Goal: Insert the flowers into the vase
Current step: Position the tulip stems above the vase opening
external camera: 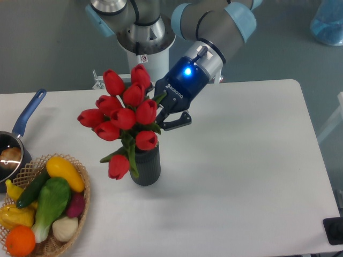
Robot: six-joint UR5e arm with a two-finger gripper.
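Hanging right over the vase (146,166) on the bench (252,176), the tulips (124,115) had their lower stems down at its rim while the gripper (166,115) was beside the bunch, fingers spread a bit, though I couldn't tell if they gripped anything.

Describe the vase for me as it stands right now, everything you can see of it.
The vase is a dark grey cylinder, upright on the white table, right of the wicker basket. Its wall looks matte; fine texture is hard to tell. The rim is mostly hidden by the flowers, whose green stems and leaves are still above its mouth; one red bloom droops over its left side. The tool is above and right of it, not touching it.
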